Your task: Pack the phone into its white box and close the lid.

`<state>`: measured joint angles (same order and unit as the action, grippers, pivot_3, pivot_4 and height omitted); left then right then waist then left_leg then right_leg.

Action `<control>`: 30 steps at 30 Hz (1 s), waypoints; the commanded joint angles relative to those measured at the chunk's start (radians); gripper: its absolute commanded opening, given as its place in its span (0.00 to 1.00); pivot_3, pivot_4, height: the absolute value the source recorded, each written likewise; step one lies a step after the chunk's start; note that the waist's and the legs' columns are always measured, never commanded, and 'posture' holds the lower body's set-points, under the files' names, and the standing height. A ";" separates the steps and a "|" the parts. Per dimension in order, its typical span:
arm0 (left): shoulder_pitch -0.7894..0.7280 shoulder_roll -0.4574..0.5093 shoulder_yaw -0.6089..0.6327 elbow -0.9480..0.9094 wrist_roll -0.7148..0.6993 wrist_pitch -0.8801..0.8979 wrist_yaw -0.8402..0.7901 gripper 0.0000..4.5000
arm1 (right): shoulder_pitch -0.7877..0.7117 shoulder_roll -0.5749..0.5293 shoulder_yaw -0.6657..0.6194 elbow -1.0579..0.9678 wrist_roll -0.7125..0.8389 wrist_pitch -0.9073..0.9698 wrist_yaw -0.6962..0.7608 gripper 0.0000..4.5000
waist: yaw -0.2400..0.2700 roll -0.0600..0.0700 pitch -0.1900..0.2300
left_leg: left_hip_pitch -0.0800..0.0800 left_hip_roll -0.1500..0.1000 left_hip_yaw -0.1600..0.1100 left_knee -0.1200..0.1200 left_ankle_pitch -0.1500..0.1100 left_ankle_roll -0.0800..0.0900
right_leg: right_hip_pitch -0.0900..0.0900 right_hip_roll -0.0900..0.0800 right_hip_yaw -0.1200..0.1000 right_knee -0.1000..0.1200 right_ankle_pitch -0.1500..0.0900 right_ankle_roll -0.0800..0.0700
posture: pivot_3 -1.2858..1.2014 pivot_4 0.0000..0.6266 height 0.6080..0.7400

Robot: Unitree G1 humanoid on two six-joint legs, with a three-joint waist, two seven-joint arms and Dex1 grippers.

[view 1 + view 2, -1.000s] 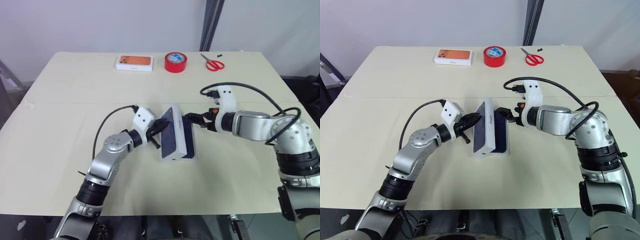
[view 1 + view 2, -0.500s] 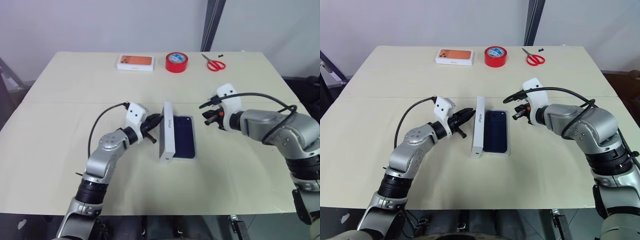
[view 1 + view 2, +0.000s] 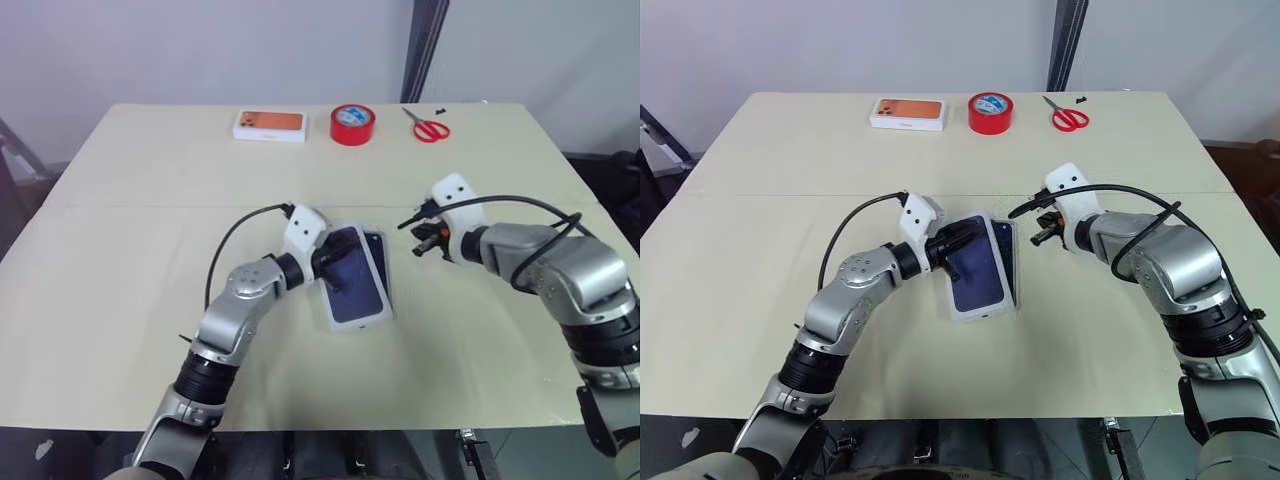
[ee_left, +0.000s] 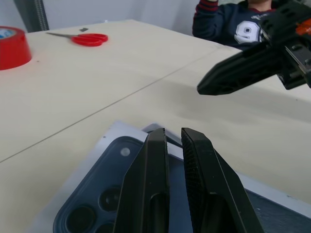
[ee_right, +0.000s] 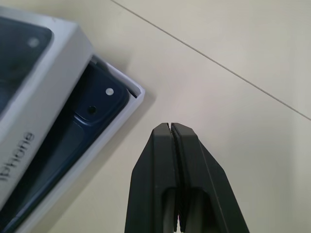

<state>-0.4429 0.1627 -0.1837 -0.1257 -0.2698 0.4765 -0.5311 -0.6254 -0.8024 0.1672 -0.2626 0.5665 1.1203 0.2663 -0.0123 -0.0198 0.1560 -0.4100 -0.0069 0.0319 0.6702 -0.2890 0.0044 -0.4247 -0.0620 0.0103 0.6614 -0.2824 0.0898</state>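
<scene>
Though nearly shut — left gripper on lid

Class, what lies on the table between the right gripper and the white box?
Only bare table: the right wrist view shows an empty stretch between the right gripper and the white box.

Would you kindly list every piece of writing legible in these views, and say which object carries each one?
"phone", the visible end of a cut-off word: grey lettering on the side wall of the lid.
Orange-pictured box: small print on its edge, too small to read.
Red tape roll: blue and white label inside, unreadable.
Person's dark top: large white characters, partly hidden, not readable.
</scene>
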 commanded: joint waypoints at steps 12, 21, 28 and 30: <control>0.107 0.278 0.158 -0.240 -0.089 0.290 -0.015 0.12 | 0.053 -0.051 0.086 -0.162 -0.178 -0.153 0.239 0.01 | -0.001 0.000 0.000 | 0.000 0.000 -0.001 0.000 0.000 0.000 | 0.000 0.000 0.000 0.000 0.000 0.000 | 0.52 0.24 0.88; 0.134 0.298 0.013 -0.274 -0.085 0.424 -0.011 0.12 | 0.067 -0.018 0.132 -0.184 -0.236 -0.143 0.296 0.01 | 0.002 0.000 0.000 | 0.000 -0.001 -0.001 0.000 0.000 0.000 | 0.000 -0.001 0.000 -0.001 0.000 0.000 | 0.52 0.24 0.88; 0.070 0.188 -0.022 -0.206 -0.079 0.416 0.032 0.12 | 0.085 0.003 0.157 -0.220 -0.255 -0.123 0.324 0.01 | 0.002 0.000 0.000 | 0.000 0.000 -0.001 0.000 0.000 0.000 | 0.000 -0.001 0.000 0.000 0.000 0.000 | 0.52 0.24 0.88; 0.060 0.159 -0.011 -0.202 -0.089 0.417 0.040 0.12 | 0.091 0.006 0.158 -0.227 -0.262 -0.117 0.327 0.01 | 0.002 0.000 0.000 | 0.000 -0.001 -0.001 0.000 0.000 0.000 | 0.000 -0.001 0.000 0.000 0.000 0.000 | 0.52 0.24 0.88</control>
<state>-0.3581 0.3416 -0.2066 -0.3034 -0.3445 0.9111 -0.4940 -0.5351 -0.8038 0.3311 -0.4426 0.3088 1.0046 0.5839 -0.0108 -0.0200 0.1562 -0.4098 -0.0075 0.0311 0.6709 -0.2890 0.0040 -0.4245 -0.0631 0.0100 0.6616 -0.2825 0.0897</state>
